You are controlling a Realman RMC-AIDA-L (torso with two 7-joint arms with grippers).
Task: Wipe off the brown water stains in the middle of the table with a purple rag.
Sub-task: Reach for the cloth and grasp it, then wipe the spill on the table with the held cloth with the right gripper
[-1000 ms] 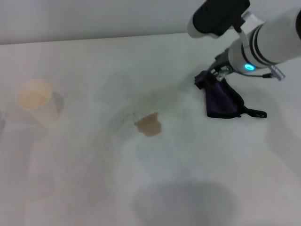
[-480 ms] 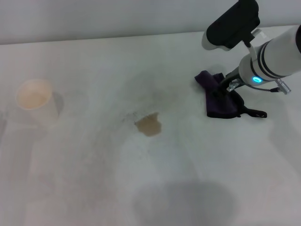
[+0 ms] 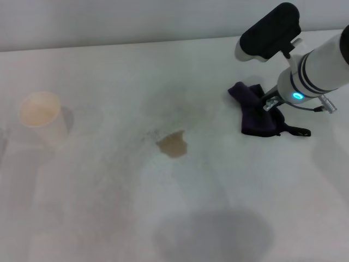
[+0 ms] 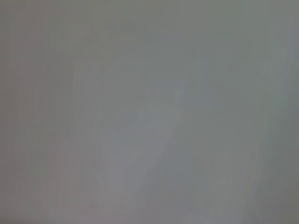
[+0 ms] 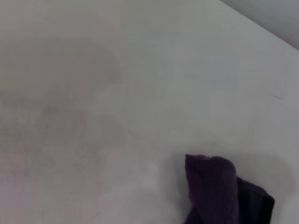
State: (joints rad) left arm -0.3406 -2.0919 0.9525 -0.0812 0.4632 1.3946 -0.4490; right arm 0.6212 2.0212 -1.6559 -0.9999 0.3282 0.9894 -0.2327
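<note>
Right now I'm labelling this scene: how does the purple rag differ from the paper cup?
The purple rag is dark, soft and crumpled flat; the paper cup is pale, rigid and upright. The rag lies on the robot's right, under the right gripper; the cup stands far left, with no gripper near. Both rest on the table, apart from the brown water stains.

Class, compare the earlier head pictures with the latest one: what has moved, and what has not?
The right pincer shifted rightward along the purple rag, whose far-left corner now lies bunched and uncovered. The brown water stains, the paper cup and the table are unchanged. The left arm is out of view.
</note>
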